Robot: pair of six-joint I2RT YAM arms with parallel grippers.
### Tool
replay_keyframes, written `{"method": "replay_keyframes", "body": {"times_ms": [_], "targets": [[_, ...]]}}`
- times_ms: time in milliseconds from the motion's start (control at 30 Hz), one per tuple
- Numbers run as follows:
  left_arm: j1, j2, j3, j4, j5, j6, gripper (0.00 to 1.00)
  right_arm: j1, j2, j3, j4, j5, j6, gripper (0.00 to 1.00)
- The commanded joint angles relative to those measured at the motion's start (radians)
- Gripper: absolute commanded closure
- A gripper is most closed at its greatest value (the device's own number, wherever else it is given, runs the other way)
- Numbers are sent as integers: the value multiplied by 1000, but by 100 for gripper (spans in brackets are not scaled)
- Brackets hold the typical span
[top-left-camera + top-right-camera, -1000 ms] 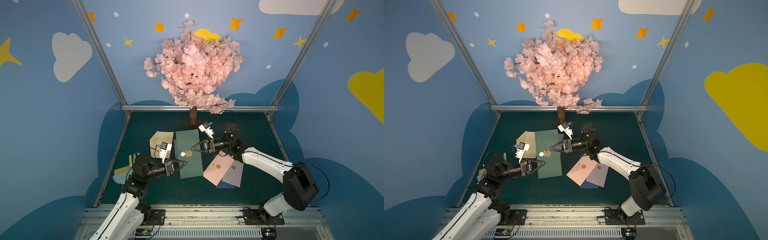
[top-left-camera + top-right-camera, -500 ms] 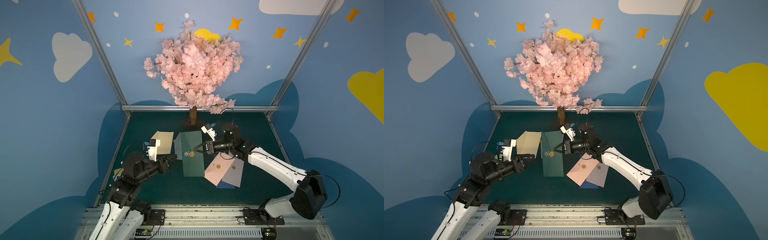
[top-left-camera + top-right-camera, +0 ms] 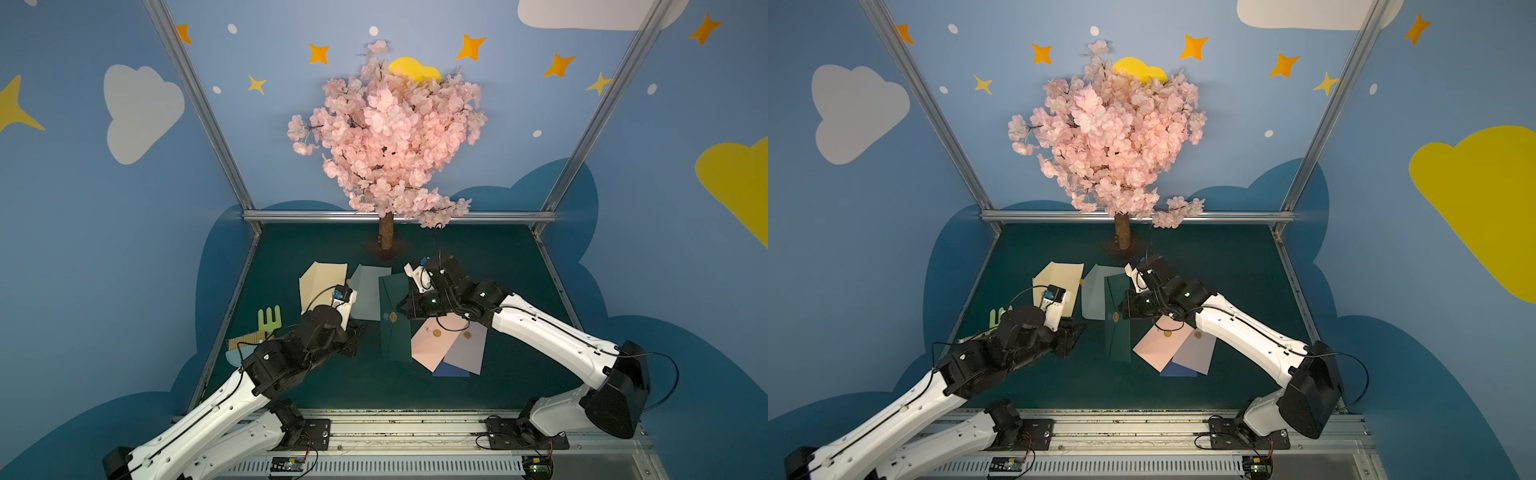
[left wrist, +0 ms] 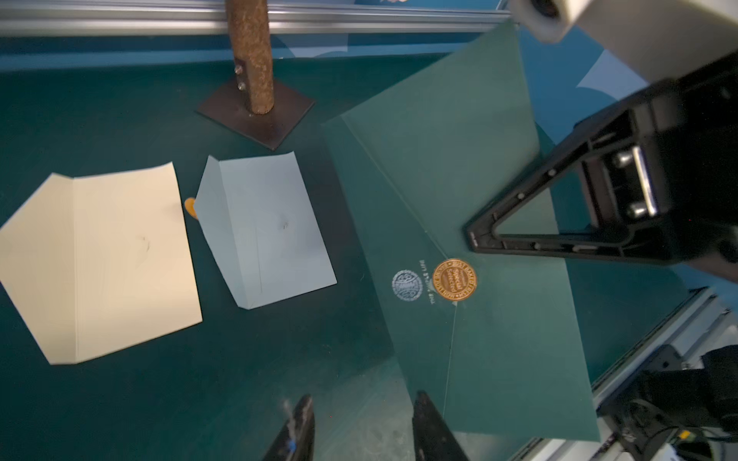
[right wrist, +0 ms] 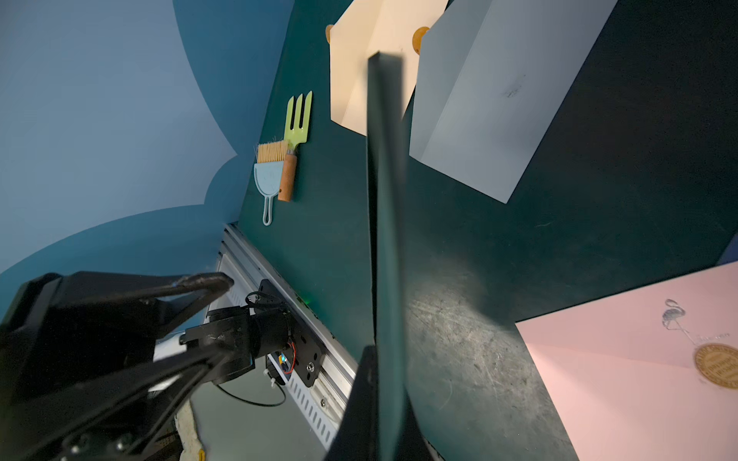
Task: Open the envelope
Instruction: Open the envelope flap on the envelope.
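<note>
Dark green covered the worktop, and by its left edge lay a pale green hand rake, a straw-bristled brush and a light blue dustpan, close together. Right of these, towards the back, a cream envelope and a pale grey-blue envelope lay flat side by side, both with flaps folded out. In front of them the left gripper hung above the mat with its fingers parted and nothing between them, just beside the near end of the dark green envelope. That envelope stood near the middle of the worktop, raised and tilted on edge, with a round gold seal on the tip of its flap. The right gripper was clamped on the envelope's right side close to the seal. Behind, at the back edge, rose a pink blossom tree. Further right a pink envelope, a lavender envelope and a blue envelope lay overlapped, the blue one lowest.
</note>
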Motion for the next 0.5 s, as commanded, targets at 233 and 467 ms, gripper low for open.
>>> {"method": "replay_keyframes", "body": {"times_ms": [233,467], "targets": [[-171,97,9,53,-258,22,54,31,40,76,-50,66,33,100],[-262,184,19,101,-346,3,53,49,53,102,-60,86,42,100]]}}
